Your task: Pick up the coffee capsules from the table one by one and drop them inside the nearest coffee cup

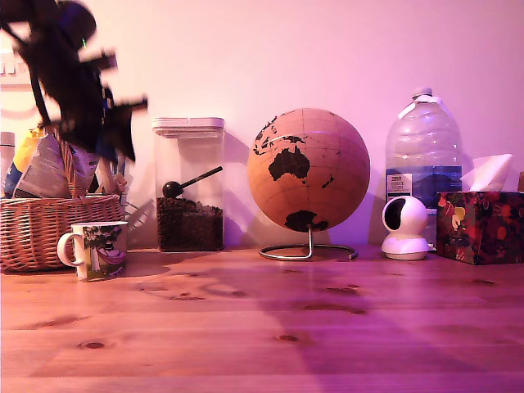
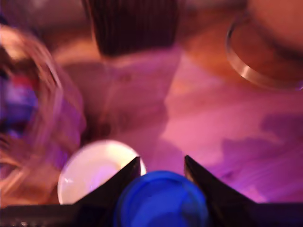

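Observation:
The wrist view shows my gripper (image 2: 162, 161) shut on a blue coffee capsule (image 2: 161, 198), held between the two dark fingers (image 2: 120, 179). Below and slightly to one side lies the open mouth of the white coffee cup (image 2: 97, 172). In the exterior view the arm is a dark blur at the upper left, with the gripper (image 1: 123, 127) high above the cup (image 1: 98, 250), which stands on the reddish-brown wooden table (image 1: 286, 327). The capsule does not show in that view's blur.
A wicker basket (image 1: 45, 229) full of packets stands just behind the cup. To the exterior view's right follow a clear canister of coffee beans (image 1: 189, 184), a cork globe (image 1: 308, 170) on a wire ring, a white camera (image 1: 405, 227), a water bottle (image 1: 423, 151) and a tissue box (image 1: 481, 225).

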You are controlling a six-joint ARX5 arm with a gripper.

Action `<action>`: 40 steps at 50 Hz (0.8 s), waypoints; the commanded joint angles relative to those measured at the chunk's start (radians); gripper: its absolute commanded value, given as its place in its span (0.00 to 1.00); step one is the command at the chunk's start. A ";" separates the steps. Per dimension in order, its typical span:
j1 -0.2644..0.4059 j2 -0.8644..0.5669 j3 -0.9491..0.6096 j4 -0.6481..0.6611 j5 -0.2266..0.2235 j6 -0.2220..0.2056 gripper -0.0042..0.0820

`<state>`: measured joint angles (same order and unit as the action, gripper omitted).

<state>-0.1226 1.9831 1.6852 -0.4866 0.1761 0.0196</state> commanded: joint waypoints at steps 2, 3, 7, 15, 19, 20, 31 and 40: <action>0.012 0.028 0.023 0.001 -0.002 0.012 0.30; 0.013 0.029 0.023 0.001 -0.002 0.012 0.30; 0.024 0.037 0.024 0.001 -0.001 0.011 0.30; 0.041 0.041 0.024 0.001 -0.001 0.011 0.30; 0.047 0.046 0.024 0.004 -0.001 0.011 0.30; 0.049 0.047 0.024 0.004 -0.001 0.011 0.30; 0.051 0.080 0.024 0.016 -0.001 0.015 0.30; 0.048 0.101 0.025 0.022 0.000 0.017 0.30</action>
<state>-0.0719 2.0518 1.6936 -0.4713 0.1749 0.0303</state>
